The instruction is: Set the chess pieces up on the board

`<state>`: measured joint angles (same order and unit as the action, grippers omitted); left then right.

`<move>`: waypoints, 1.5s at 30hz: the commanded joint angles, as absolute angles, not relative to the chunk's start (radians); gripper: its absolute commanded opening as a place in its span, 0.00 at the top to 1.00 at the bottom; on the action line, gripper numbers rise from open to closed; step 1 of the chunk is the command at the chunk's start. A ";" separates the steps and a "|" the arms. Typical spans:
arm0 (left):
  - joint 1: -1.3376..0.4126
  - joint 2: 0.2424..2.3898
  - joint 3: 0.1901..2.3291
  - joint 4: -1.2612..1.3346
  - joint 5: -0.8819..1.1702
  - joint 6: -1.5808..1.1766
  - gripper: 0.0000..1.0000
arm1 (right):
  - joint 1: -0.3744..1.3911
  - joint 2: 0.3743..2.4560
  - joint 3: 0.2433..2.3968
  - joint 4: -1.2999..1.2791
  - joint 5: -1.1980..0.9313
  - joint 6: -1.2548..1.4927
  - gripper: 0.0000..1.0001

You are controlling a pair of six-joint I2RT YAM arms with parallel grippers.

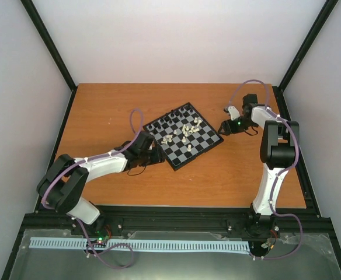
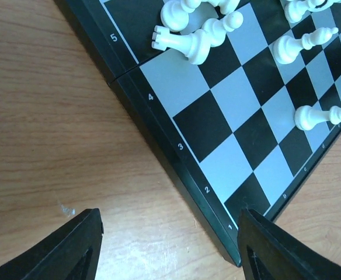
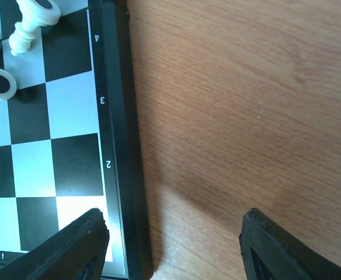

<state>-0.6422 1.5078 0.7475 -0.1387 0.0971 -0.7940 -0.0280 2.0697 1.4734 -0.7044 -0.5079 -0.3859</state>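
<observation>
The board (image 1: 186,154) lies turned like a diamond at mid-table. Cream-white chess pieces (image 1: 185,131) lie toppled in a heap on its middle, and black ones (image 1: 171,116) stand along its far-left side. My left gripper (image 1: 157,153) is open at the board's near-left edge. In the left wrist view the left gripper (image 2: 170,249) straddles the board's rim (image 2: 176,166), and fallen white pieces (image 2: 185,42) lie beyond. My right gripper (image 1: 222,129) is open at the right corner. In the right wrist view the right gripper (image 3: 173,249) spans the board's rim (image 3: 124,146), with white pieces (image 3: 30,22) at the top left.
The wooden table (image 1: 100,111) has a black frame rail along its near edge (image 1: 176,213). White walls close in the back and both sides. A pale slotted strip (image 1: 135,245) lies in front of the arm bases.
</observation>
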 commanded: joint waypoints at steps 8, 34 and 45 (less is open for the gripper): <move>-0.653 1.619 0.773 -0.007 0.095 -0.842 0.37 | 0.003 2.138 1.499 -0.766 -0.575 -0.448 0.46; -0.653 1.669 0.775 0.012 0.035 -0.893 0.49 | 0.073 1.977 1.229 -0.768 -0.591 -0.549 0.55; -0.653 1.598 0.727 -0.016 0.023 -0.884 0.56 | 0.125 1.899 1.116 -0.783 -0.588 -0.580 0.56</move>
